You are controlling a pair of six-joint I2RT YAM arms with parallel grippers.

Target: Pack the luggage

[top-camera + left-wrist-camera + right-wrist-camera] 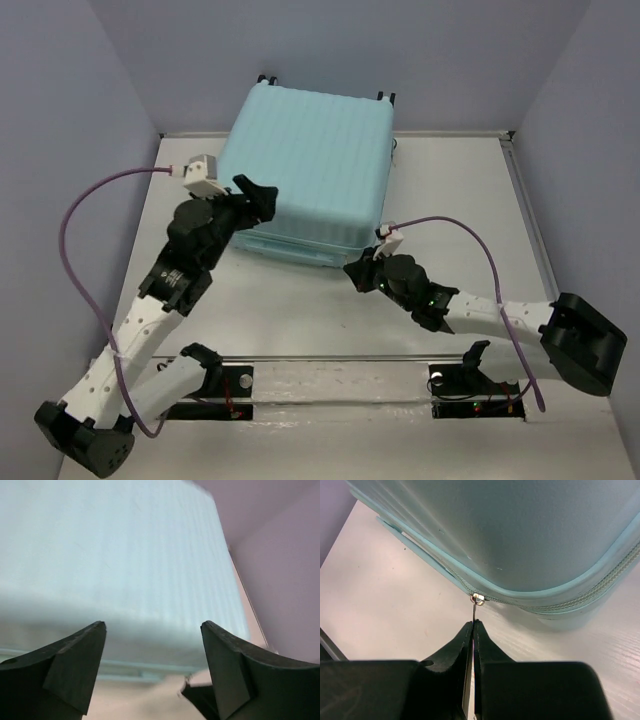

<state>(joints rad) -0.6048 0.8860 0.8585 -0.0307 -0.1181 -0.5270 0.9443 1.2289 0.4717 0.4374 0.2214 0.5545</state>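
While the right gripper (473,625), its arm stretched low over the desk (300,310), pinches the zipper pull (475,609), the left gripper (152,626) hovers wide-jawed by the luggage (310,165).

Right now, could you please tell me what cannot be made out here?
Contents of the pale mint-blue ribbed hard-shell suitcase: every view, hidden by its shell.
Its wheels: top view, mostly behind the shell.
Shell detail: left wrist view, blurred beyond the open left pincer.
Lower end of the metal zip pull: right wrist view, pinched inside the shut right pincer.
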